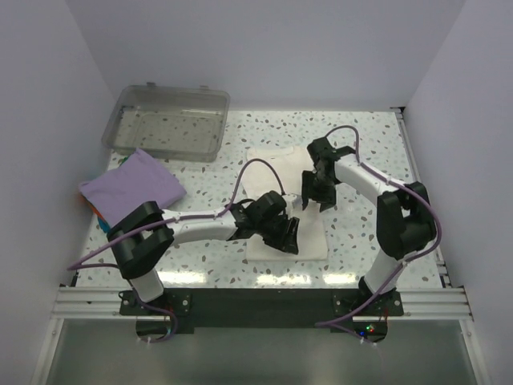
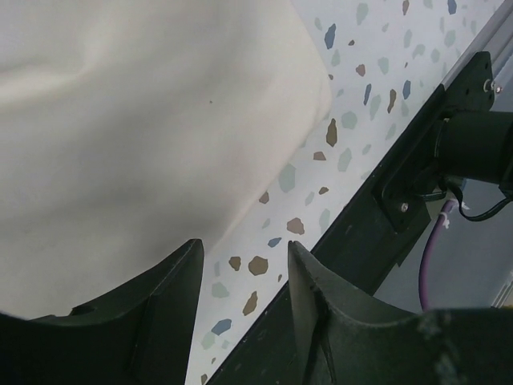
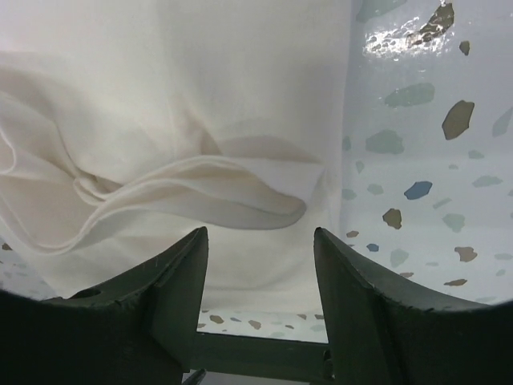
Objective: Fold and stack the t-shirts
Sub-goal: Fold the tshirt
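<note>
The cream-white t-shirt [image 1: 282,200] lies flat as a long strip down the middle of the table; its logo is hidden. The lavender-purple t-shirt [image 1: 132,184] lies folded at the left edge. My left gripper [image 1: 287,234] is open and empty just above the white shirt's near end; its view shows the shirt's corner [image 2: 144,120] and my left gripper [image 2: 242,258] over bare table. My right gripper [image 1: 313,200] is open and empty over the shirt's right edge; in its view my right gripper [image 3: 258,241] hovers above a loose fold [image 3: 200,188].
A clear plastic bin [image 1: 167,122] stands at the back left. Something orange and blue [image 1: 99,215] peeks out under the purple shirt. White walls close in on both sides. The black base rail [image 2: 377,208] runs along the table's near edge.
</note>
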Controlling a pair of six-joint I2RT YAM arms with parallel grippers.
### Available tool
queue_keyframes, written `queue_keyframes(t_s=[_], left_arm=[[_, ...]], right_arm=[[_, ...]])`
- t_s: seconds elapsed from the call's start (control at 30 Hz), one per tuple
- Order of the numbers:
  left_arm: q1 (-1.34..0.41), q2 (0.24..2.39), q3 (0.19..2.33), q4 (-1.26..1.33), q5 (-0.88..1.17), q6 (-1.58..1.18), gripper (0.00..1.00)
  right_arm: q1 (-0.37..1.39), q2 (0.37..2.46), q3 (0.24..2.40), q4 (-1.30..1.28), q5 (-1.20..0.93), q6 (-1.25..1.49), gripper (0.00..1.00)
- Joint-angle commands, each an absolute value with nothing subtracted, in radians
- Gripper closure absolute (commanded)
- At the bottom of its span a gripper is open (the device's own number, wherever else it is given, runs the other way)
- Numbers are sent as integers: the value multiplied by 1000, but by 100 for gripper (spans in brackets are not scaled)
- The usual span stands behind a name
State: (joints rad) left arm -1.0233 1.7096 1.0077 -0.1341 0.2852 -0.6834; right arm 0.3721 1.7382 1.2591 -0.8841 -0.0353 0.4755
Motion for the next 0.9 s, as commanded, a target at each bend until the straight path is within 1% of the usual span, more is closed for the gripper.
queue_keyframes(t_s=[0.0,0.07,0.17,0.27,0.37,0.4,0.47,0.6,0.73,0.87], left_arm=[[-1025,1733,976,-57,291,-646,49],[-1028,1747,959,-58,290,-646,48],[-1031,1756,947,-72,279,-646,48],[-1032,1769,936,-97,270,-649,48],[-1037,1782,917,-112,261,-649,48],[-1038,1787,911,-117,256,-650,48],[-1040,1799,902,-133,247,-653,48],[-1043,1818,911,-178,230,-655,48],[-1048,1830,930,-229,209,-661,47],[-1057,1832,948,-218,216,-650,46]], right_arm=[[367,1770,1305,-830,-3,457,42],[365,1792,1316,-821,-3,459,42],[364,1827,1328,-808,17,451,45],[357,1856,1350,-810,23,439,55],[354,1867,1376,-833,43,425,78],[353,1870,1382,-839,54,423,90],[347,1873,1402,-853,63,417,96],[325,1867,1430,-884,89,416,100],[307,1845,1428,-879,92,417,100],[305,1885,1436,-873,66,411,100]])
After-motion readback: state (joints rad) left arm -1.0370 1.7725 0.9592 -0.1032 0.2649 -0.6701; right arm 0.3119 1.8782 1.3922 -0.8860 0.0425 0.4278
